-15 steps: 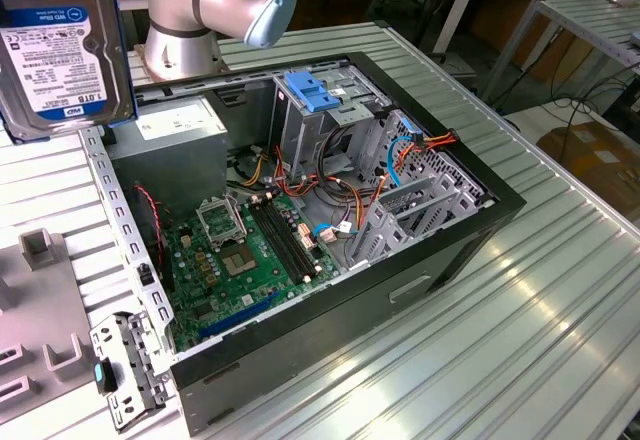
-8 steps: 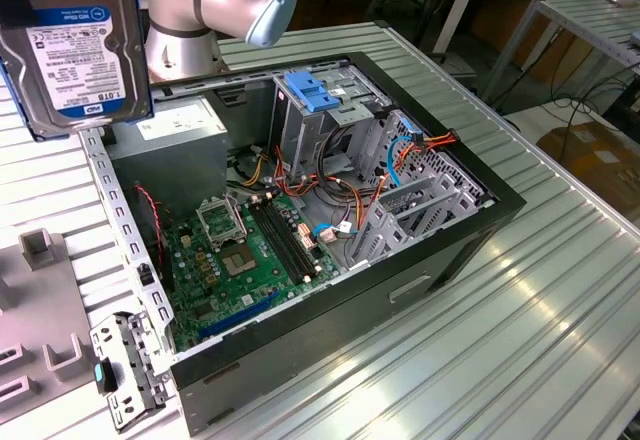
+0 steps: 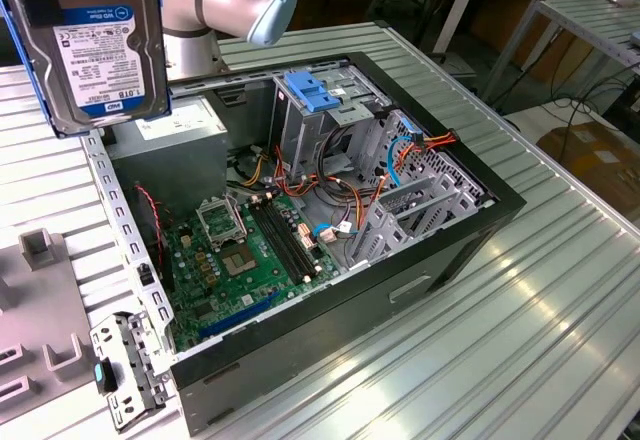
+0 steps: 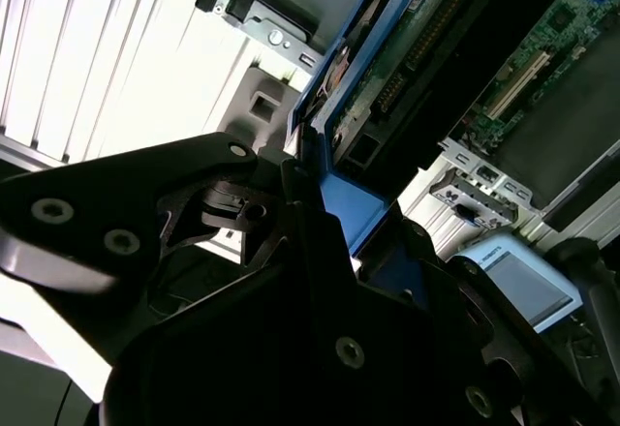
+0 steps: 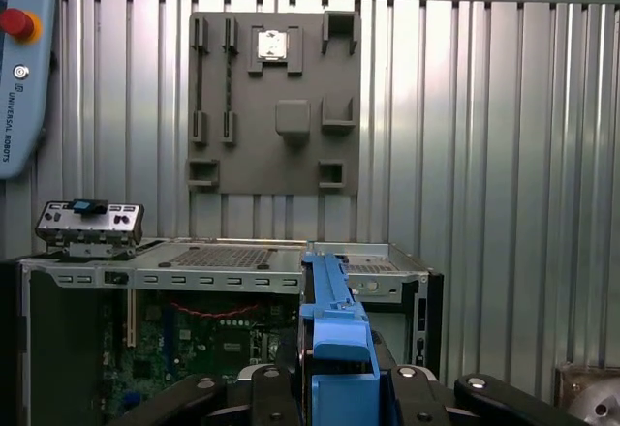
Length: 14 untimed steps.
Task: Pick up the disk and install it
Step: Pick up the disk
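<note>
Counted: one disk [image 3: 95,45], one pincer [image 5: 334,392], one open computer case [image 3: 420,260]. Clamped narrow on the disk's blue carrier edges, holding it upright. Case below pincer, apart from disk.

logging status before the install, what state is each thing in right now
disk, held in the air, not yet in the case
hand, shut on the disk
computer case, lying on its side, open
motherboard, exposed inside the case
</note>
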Each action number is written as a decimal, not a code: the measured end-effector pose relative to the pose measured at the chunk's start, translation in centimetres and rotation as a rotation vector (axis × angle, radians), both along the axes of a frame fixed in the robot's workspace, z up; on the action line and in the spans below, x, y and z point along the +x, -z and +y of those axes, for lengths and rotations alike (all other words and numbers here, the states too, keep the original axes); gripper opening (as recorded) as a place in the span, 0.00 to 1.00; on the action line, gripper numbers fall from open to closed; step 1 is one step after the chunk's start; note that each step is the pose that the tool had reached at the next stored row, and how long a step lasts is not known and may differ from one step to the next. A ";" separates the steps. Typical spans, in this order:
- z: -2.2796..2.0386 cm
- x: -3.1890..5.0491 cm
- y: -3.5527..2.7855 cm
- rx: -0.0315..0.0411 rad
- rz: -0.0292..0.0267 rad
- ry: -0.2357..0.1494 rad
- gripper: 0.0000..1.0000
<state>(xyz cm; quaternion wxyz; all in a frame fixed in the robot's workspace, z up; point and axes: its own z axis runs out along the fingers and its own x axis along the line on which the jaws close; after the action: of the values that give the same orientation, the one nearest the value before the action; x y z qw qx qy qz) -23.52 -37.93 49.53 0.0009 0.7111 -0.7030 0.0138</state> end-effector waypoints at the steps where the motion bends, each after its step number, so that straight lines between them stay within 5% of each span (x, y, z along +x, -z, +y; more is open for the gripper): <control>1: -0.01 0.15 0.00 0.0000 0.0000 0.000 0.37; 14: -0.16 2.98 0.04 0.0000 0.0000 0.000 0.37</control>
<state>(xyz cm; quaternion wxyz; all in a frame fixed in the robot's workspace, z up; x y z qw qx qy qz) -20.53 -38.09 49.50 0.0009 0.7111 -0.7029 0.0138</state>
